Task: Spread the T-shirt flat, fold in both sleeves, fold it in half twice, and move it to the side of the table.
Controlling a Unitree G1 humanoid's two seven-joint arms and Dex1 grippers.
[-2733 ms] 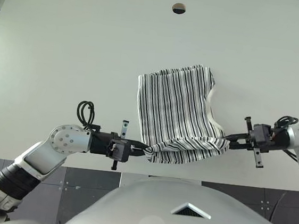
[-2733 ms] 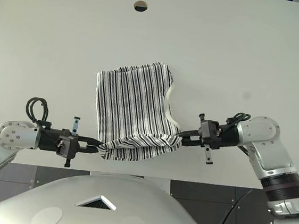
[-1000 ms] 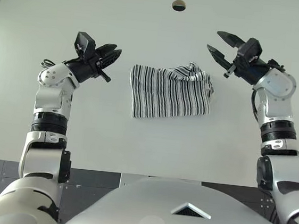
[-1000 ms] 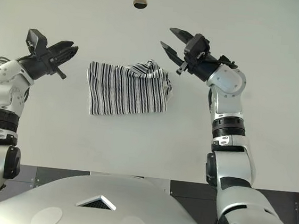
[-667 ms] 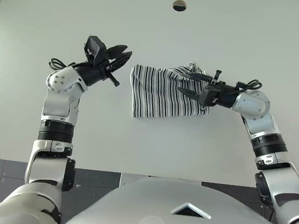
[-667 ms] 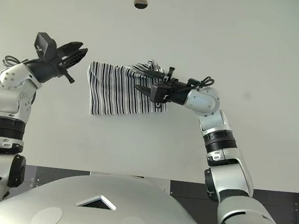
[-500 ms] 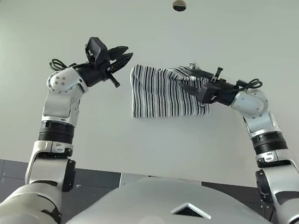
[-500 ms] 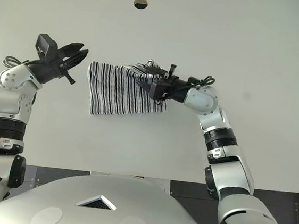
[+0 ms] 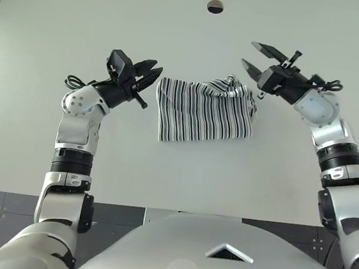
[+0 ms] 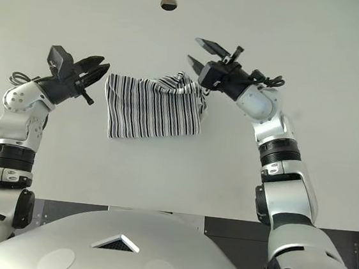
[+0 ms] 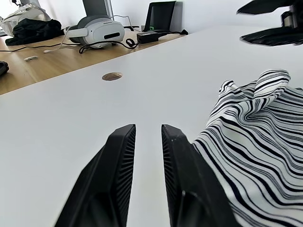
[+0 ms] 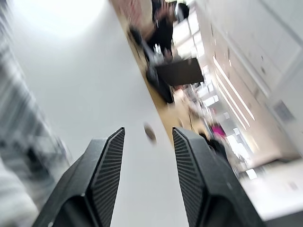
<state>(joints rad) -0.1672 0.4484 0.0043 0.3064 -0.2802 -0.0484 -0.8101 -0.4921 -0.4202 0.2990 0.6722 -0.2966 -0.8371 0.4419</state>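
I have open tabletop (image 9: 83, 9) on every side of the folded T-shirt (image 9: 201, 111) at frame centre; only a cable hole (image 9: 214, 8) marks the upper middle. Left pincer (image 9: 153, 69) and right pincer (image 9: 249, 54) flank it, fingers spread, touching nothing.

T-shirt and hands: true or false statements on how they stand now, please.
1. The T-shirt lies on the table between the two hands. True.
2. The left hand is shut on the shirt. False: it is open beside the shirt's left edge, holding nothing.
3. The right hand is open and holds nothing. True.
4. The shirt is spread flat, sleeves out. False: it is a folded rectangle, bunched at its far right corner.
5. The shirt covers the table's hole. False: the hole lies bare, farther off.
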